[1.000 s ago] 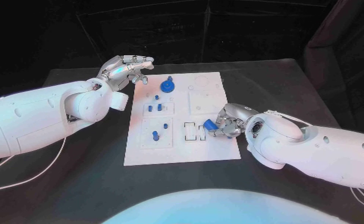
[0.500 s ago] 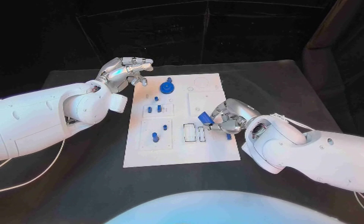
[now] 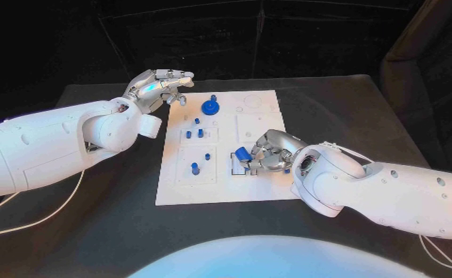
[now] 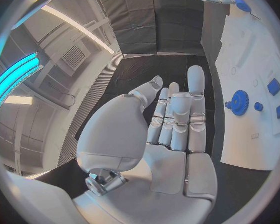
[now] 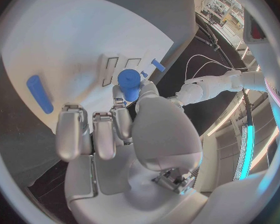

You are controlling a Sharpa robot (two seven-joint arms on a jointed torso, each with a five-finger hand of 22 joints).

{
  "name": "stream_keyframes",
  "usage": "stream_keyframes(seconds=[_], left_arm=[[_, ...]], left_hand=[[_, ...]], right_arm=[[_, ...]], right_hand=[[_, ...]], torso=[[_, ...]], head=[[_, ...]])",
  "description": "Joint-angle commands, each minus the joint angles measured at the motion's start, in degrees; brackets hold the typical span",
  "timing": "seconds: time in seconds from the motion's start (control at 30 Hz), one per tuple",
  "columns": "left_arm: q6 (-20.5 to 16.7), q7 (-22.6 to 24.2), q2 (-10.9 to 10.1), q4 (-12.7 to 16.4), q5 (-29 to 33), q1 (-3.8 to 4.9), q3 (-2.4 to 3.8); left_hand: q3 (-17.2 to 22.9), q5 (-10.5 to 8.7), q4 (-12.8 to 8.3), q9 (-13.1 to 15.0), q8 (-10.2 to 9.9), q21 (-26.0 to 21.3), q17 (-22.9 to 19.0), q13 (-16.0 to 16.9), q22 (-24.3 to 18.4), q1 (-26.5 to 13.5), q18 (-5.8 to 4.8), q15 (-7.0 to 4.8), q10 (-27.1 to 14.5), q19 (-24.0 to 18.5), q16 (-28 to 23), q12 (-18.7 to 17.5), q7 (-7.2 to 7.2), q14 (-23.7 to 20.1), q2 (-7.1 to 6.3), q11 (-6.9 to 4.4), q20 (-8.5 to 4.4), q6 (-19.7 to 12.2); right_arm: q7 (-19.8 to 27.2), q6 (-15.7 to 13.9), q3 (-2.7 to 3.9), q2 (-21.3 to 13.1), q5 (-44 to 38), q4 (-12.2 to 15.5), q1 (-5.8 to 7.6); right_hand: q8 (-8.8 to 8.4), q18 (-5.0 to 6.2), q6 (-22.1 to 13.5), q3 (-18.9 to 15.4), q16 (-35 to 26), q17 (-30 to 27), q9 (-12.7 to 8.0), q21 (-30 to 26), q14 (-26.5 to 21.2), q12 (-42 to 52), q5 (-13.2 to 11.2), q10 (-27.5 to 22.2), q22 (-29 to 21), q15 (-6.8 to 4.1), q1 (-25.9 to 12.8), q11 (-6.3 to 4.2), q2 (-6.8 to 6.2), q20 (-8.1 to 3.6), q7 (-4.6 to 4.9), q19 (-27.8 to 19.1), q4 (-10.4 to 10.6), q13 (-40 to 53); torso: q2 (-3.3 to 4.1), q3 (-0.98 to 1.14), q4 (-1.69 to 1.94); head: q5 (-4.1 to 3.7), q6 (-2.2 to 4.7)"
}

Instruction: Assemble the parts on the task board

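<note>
While the right hand (image 3: pixel 266 153) pinches a blue part (image 3: pixel 242 154) at its fingertips, that part sits just above the two rectangular slots (image 3: pixel 239 166) of the task board (image 3: pixel 222 186); a blue bar (image 5: pixel 39 93) lies beside the hand. Well away, the left hand (image 3: pixel 157 85) hovers spread, holding nothing, with a blue gear (image 3: pixel 210 106) nearby.

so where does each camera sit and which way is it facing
Head view: on the robot's head, looking down at the task board; both arms show, left hand at the board's far corner, right hand holding a blue part over the board.
Left wrist view: behind the left hand, facing along the board; its palm and fingers show.
Right wrist view: behind the right hand, facing the board; it holds the part.
Shared: both wrist views show the board.
</note>
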Motion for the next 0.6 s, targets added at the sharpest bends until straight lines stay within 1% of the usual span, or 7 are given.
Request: stream_keyframes(seconds=[0.03,0.07,0.2,0.33,0.47,0.53,0.6], left_arm=[[0.65,0.35,-0.01,0.14,-0.15,0.08,0.04],[0.63,0.33,-0.02,0.14,-0.15,0.08,0.04],[0.57,0.28,-0.03,0.09,-0.15,0.09,0.03],[0.58,0.21,0.00,0.10,-0.14,0.09,0.03],[0.50,0.18,0.03,-0.08,-0.14,0.09,0.03],[0.44,0.17,0.02,-0.17,-0.14,0.09,0.03],[0.41,0.16,0.02,-0.23,-0.14,0.09,0.03]], left_hand=[[-0.17,-0.04,-0.20,0.00,-0.26,-0.25,-0.03,0.04,-0.10,0.20,0.78,-0.01,-0.35,0.11,-0.24,0.38,-0.05,-0.23,0.36,-0.06,0.21,-0.24],[-0.22,-0.04,-0.17,-0.01,-0.27,-0.27,-0.02,0.04,-0.11,0.15,0.78,0.01,-0.37,0.11,-0.22,0.39,-0.03,-0.23,0.36,-0.04,0.22,-0.26],[-0.26,-0.04,-0.15,-0.01,-0.27,-0.28,0.00,0.03,-0.12,0.10,0.77,0.03,-0.39,0.11,-0.20,0.40,0.00,-0.23,0.36,-0.02,0.23,-0.28],[-0.26,-0.04,-0.15,-0.01,-0.27,-0.28,0.00,0.03,-0.12,0.10,0.77,0.03,-0.39,0.11,-0.20,0.40,0.00,-0.23,0.36,-0.02,0.23,-0.28],[-0.26,-0.04,-0.15,-0.01,-0.27,-0.28,0.00,0.03,-0.12,0.10,0.77,0.03,-0.39,0.11,-0.20,0.40,0.00,-0.23,0.36,-0.02,0.23,-0.28],[-0.26,-0.04,-0.15,-0.01,-0.27,-0.28,0.00,0.03,-0.12,0.10,0.77,0.03,-0.39,0.11,-0.20,0.40,0.00,-0.23,0.36,-0.02,0.23,-0.28],[-0.26,-0.04,-0.15,-0.01,-0.27,-0.28,0.00,0.03,-0.12,0.10,0.77,0.03,-0.39,0.11,-0.20,0.40,0.00,-0.23,0.36,-0.02,0.23,-0.28]], right_arm=[[-3.06,5.01,0.02,0.60,0.28,-0.14,0.07],[-3.26,5.37,0.02,0.85,0.27,-0.24,0.07],[-3.78,5.79,0.02,1.61,0.23,-0.73,0.07],[-4.27,5.80,0.02,2.16,-0.31,-1.39,0.07],[-4.49,5.77,0.02,2.48,-0.68,-1.73,0.07],[-4.49,5.67,0.02,2.67,-0.80,-1.83,0.07],[-4.40,5.39,0.03,2.86,-1.03,-1.89,0.07]], right_hand=[[0.32,-0.43,2.63,-1.18,0.21,5.98,1.58,0.22,4.27,-0.49,-2.53,0.41,-0.02,-0.56,-2.74,-0.15,0.20,-0.18,-1.97,0.12,-0.16,-0.19],[0.30,-0.42,2.77,-1.48,0.18,5.94,1.64,0.19,4.26,-0.65,-3.39,0.40,-0.06,-0.59,-3.48,-0.19,0.43,-0.20,-2.01,0.11,-0.14,-0.31],[0.36,-0.41,3.30,-2.02,0.12,5.86,1.88,0.15,4.24,-0.77,-4.16,0.50,-0.11,-0.71,-4.72,-0.35,1.03,-0.30,-2.23,0.10,-0.06,-0.27],[0.37,-0.41,3.44,-2.15,0.11,5.87,1.96,0.15,4.24,-0.85,-4.31,0.51,-0.10,-0.76,-4.93,-0.41,1.17,-0.34,-2.31,0.10,-0.09,-0.30],[0.39,-0.42,3.59,-2.27,0.15,5.96,2.04,0.18,4.27,-0.78,-4.49,0.62,-0.04,-0.81,-5.10,-0.47,1.30,-0.39,-2.37,0.13,-0.10,-0.16],[0.34,-0.42,3.74,-2.64,0.14,6.00,2.18,0.19,4.28,-0.87,-5.24,0.70,-0.02,-0.90,-5.62,-0.56,1.49,-0.47,-2.46,0.15,-0.11,-0.14],[0.27,-0.43,3.85,-3.21,0.01,5.75,2.33,0.17,4.22,-1.07,-7.03,0.68,-0.02,-0.94,-6.51,-0.60,1.69,-0.53,-2.50,0.16,-0.11,-0.21]], torso=[[0.04,0.02,-0.06],[0.05,0.05,-0.08],[-0.02,0.08,-0.27],[0.03,0.02,-0.11],[-0.02,0.08,-0.16],[0.02,0.09,-0.18],[0.03,0.08,-0.20]], head=[[0.13,0.27],[0.10,0.31],[0.19,0.36],[0.03,0.50],[0.17,0.56],[0.10,0.59],[0.12,0.60]])
